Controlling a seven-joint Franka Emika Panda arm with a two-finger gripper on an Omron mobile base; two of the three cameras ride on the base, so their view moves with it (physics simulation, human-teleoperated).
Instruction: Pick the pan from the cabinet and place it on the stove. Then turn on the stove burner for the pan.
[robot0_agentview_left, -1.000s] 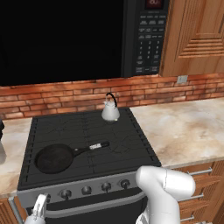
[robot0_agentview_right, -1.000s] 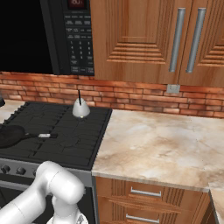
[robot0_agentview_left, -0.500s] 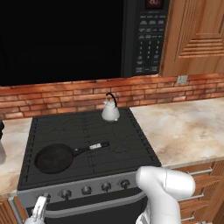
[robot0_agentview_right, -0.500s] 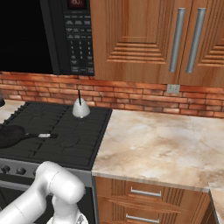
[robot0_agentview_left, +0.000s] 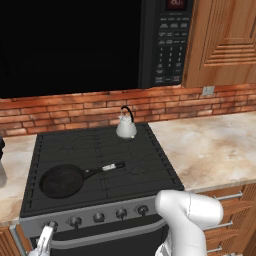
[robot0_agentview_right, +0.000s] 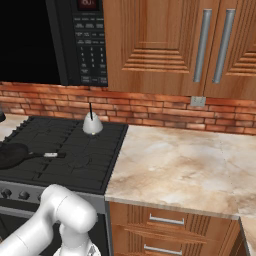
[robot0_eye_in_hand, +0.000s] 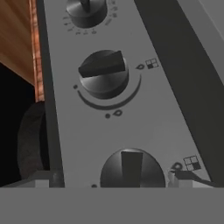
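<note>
The black pan (robot0_agentview_left: 62, 180) rests on the front left burner of the stove (robot0_agentview_left: 145, 167), its long handle pointing right; in the right base view the pan (robot0_agentview_right: 12, 155) sits at the stove's (robot0_agentview_right: 75, 150) left edge. My gripper (robot0_agentview_left: 43, 242) hangs low in front of the stove's left end, by the knob row. In the hand view the gripper (robot0_eye_in_hand: 113, 178) is open, one fingertip on each side of a grey knob (robot0_eye_in_hand: 131, 168) without touching it. A second knob (robot0_eye_in_hand: 103, 72) just beyond has its pointer turned sideways. The cabinet (robot0_agentview_right: 165, 45) doors are shut.
A small white kettle (robot0_agentview_left: 126, 127) stands on the back right burner. The black microwave (robot0_agentview_left: 170, 45) hangs above the stove against the brick wall. A marble counter (robot0_agentview_right: 185, 165) runs to the right, with wooden drawers (robot0_agentview_right: 165, 225) under it.
</note>
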